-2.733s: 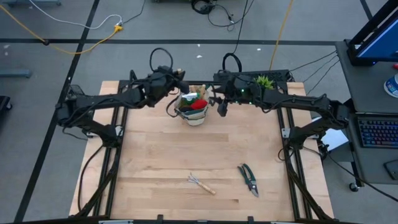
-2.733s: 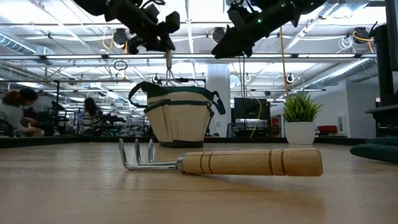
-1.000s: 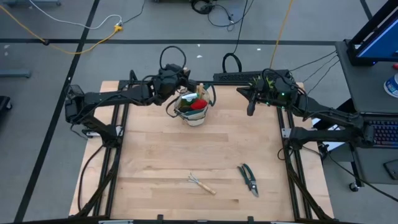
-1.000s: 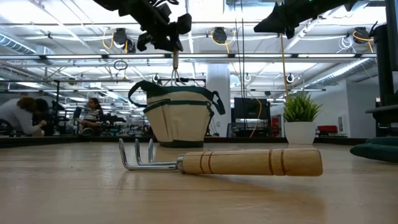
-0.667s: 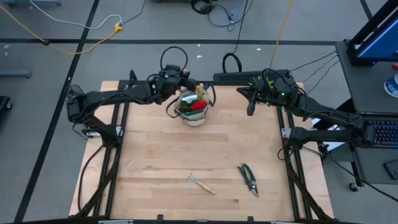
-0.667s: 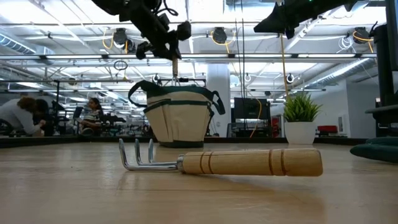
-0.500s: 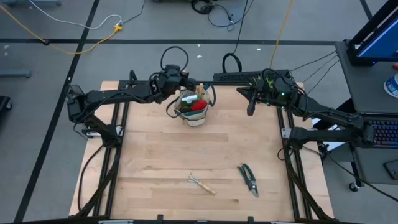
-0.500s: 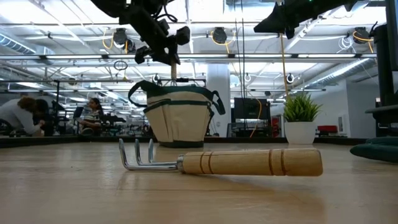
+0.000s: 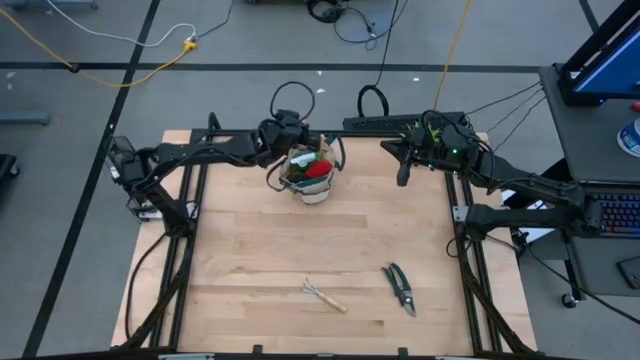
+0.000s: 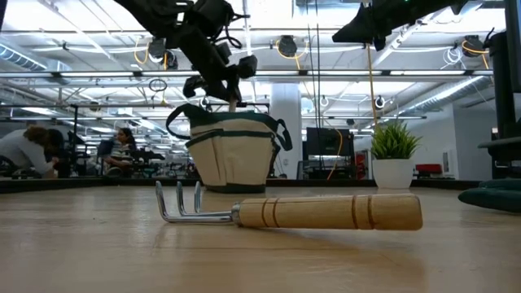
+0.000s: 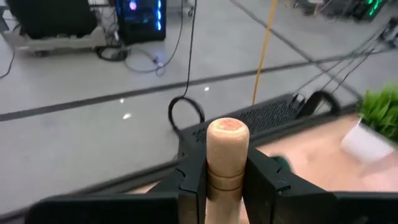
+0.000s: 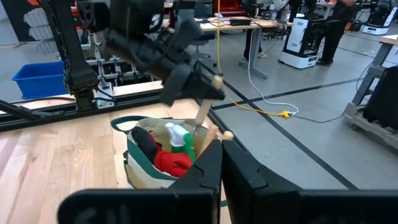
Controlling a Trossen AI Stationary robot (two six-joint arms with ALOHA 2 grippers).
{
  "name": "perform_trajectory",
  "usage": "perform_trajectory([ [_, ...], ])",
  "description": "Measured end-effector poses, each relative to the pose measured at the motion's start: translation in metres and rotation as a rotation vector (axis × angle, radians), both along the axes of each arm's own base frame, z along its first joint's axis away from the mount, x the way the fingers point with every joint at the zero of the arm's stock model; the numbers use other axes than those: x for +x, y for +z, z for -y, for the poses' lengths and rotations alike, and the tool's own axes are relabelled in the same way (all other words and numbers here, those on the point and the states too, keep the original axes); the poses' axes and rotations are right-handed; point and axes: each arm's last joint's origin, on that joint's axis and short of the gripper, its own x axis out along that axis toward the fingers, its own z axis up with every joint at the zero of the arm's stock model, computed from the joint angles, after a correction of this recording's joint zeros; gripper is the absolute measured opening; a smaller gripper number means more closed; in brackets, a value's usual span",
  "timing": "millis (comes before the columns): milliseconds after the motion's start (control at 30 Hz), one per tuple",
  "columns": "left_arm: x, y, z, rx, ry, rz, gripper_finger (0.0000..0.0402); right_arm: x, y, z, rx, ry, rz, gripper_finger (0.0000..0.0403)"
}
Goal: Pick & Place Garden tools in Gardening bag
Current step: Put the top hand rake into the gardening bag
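The beige gardening bag [image 9: 312,180] with green trim stands at the far middle of the table. It holds a red-black glove [image 12: 169,160], a green spray bottle [image 12: 184,142] and a wooden handle [image 12: 225,134]. My left gripper [image 9: 292,133] hangs over the bag's far rim, shut on a wooden-handled tool [image 12: 204,111] that slants down into the bag. My right gripper [image 9: 403,178] waits shut at the far right, holding nothing. A rake [image 9: 324,295] and pruning shears [image 9: 400,288] lie near the front edge. My left gripper pinches the tool's wooden handle [image 11: 225,177] between its two fingers, just below the handle's rounded free end [image 11: 227,129], which sticks out past the fingers. The tool hangs slanted below the gripper, its lower part [image 12: 198,127] inside the bag's mouth.
A small potted plant [image 9: 426,130] stands at the far right, behind my right gripper. The rake [image 10: 326,213] lies close to the low camera. Bare wood stretches between the bag and the tools at the front. People sit in the room beyond the table.
My left gripper has gone a little toward the table's right edge and down toward the bag, tipping as it went. The tool, which hung above the bag's rim, now reaches into the bag. My right gripper has moved up and away from the bag.
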Motion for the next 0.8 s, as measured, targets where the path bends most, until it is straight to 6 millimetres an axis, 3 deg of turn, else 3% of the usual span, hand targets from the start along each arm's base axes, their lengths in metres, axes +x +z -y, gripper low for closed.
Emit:
perform_trajectory([
  [333, 0.009, -0.004, 0.003, 0.034, -0.065, -0.013, 0.0069, 0.0, -0.001, 0.0, 0.002, -0.004, -0.005, 0.0],
  [800, 0.007, -0.013, 0.005, 0.001, -0.098, -0.1, 0.0069, 0.0, 0.0, 0.0, -0.006, -0.005, -0.007, 0.0],
])
